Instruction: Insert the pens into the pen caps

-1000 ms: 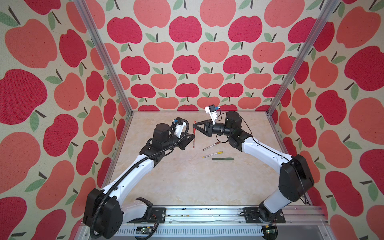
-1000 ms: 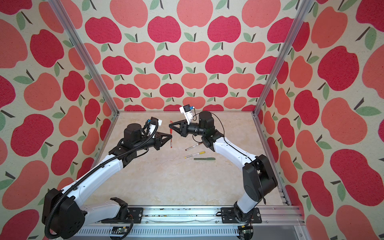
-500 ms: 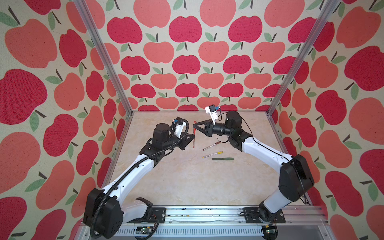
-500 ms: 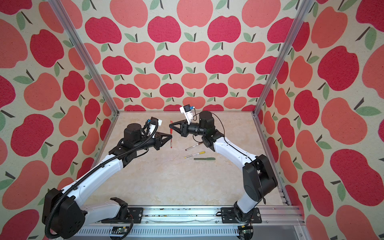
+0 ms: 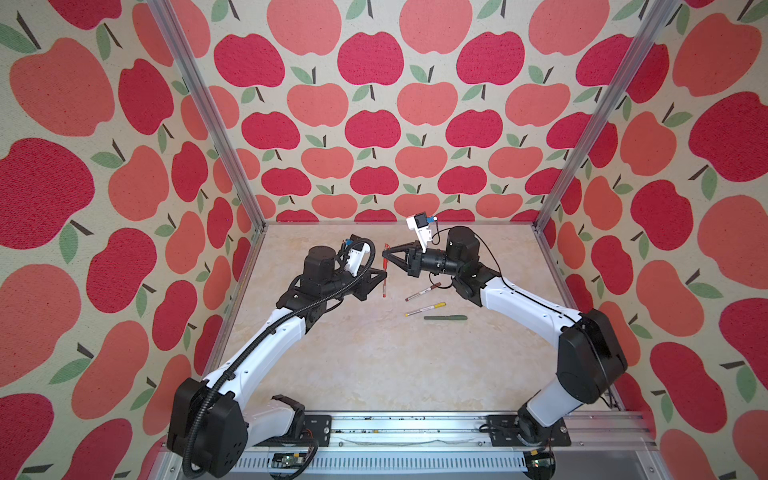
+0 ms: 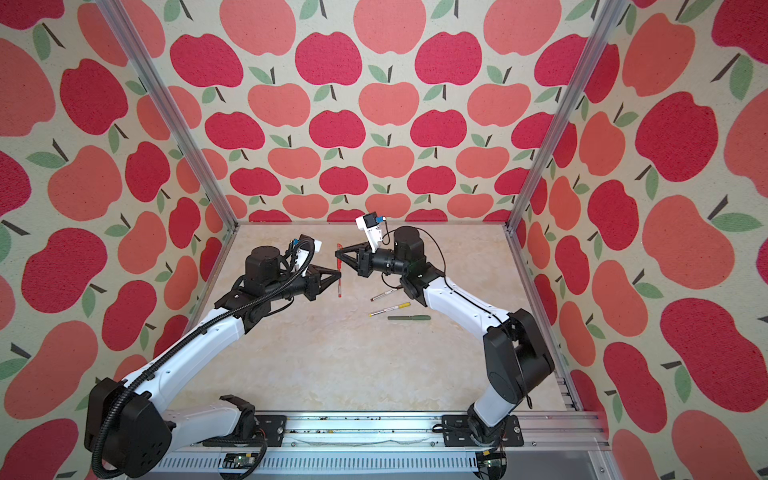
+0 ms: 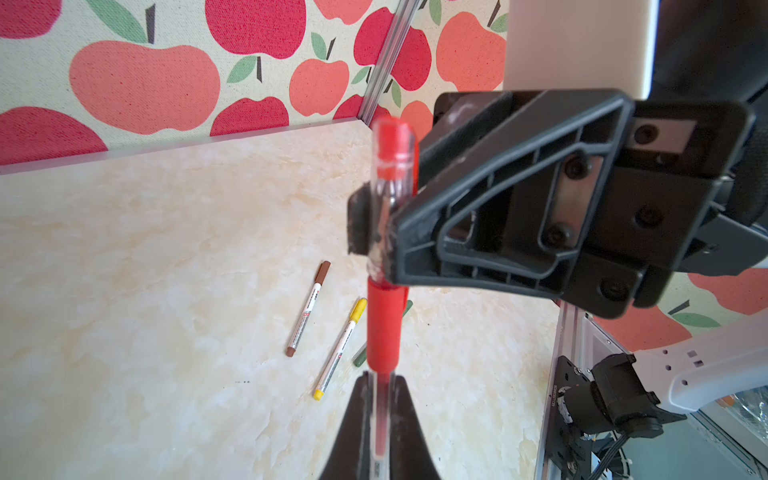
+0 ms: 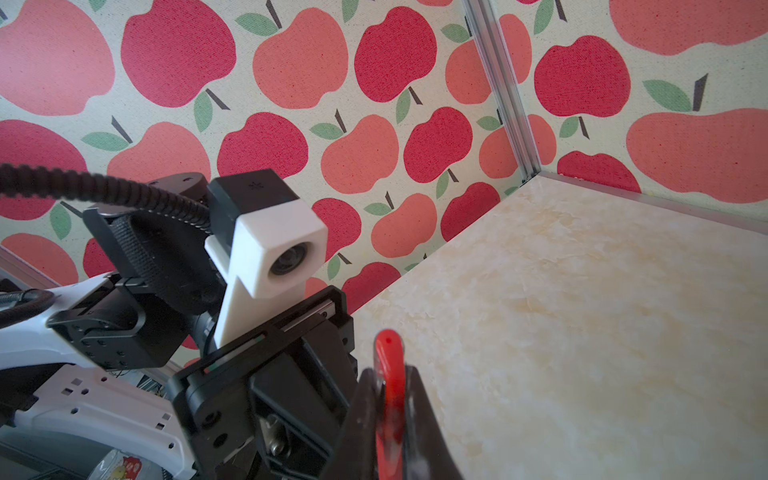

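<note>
Apple-print walls box in a pale marbled surface [image 5: 374, 365], and all the action is up in the air at the far middle. The left gripper [image 5: 384, 275] is clamped on the red pen [image 5: 384, 289], holding it upright clear of the surface. The right gripper [image 5: 385, 254] is pinched shut on the same pen just above, the two tips nearly touching.

Out to the right, three pens lie flat: the brown-ended pen [image 5: 423, 291] farthest, the yellow-ended pen [image 5: 424, 309] next, and the dark green pen [image 5: 445, 318] nearest. No loose caps show anywhere, so I'd call those three done and the red one the last.

The left wrist view gives what the top views can't. It shows a solid red sleeve [image 7: 382, 328] between the two grips, clear barrel in the right gripper's pads [image 7: 358, 224], and a red plug on top. Whether that sleeve is the cap, fully home, I can't tell. The right wrist view shows only the pen's red end poking out between closed fingers.
</note>
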`<state>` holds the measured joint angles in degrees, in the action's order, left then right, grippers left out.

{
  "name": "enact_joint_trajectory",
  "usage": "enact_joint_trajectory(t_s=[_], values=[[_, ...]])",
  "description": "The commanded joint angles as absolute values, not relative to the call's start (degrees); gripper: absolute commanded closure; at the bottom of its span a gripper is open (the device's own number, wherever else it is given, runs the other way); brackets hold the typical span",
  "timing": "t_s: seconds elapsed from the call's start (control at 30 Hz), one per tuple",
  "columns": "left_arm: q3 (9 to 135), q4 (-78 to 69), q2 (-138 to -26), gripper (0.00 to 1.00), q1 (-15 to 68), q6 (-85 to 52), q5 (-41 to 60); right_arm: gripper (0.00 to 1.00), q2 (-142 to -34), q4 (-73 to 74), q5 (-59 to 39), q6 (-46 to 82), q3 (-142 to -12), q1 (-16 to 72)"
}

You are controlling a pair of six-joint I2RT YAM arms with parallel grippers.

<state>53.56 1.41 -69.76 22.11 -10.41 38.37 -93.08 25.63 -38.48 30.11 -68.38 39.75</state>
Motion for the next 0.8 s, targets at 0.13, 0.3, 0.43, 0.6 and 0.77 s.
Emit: enact_joint_trajectory(t_s=[0.13,0.3,0.43,0.6,0.77], values=[[59.84,-6.13,-67.31,1.00,18.27,-9.40,32.26,1.00,-93.14,16.96,-46.07,28.30,-63.48,43.49],[59.68,-7.11,-67.22,1.00,18.21,-9.49,31.57,1.00,-92.83,17.36,-45.50,28.52,-61.24,44.29],[60.33,-7.17,-67.32,1.00,18.19,-9.02,31.39,1.00,-92.06,17.71,-44.83,28.85,-58.89,44.56],[61.56,-7.12,-67.49,1.00,18.02,-8.44,31.11,1.00,-91.28,18.54,-44.17,29.60,-56.00,44.91],[61.78,-7.36,-67.50,1.00,18.02,-8.68,31.63,1.00,-90.43,19.03,-43.40,29.89,-54.49,45.15]])
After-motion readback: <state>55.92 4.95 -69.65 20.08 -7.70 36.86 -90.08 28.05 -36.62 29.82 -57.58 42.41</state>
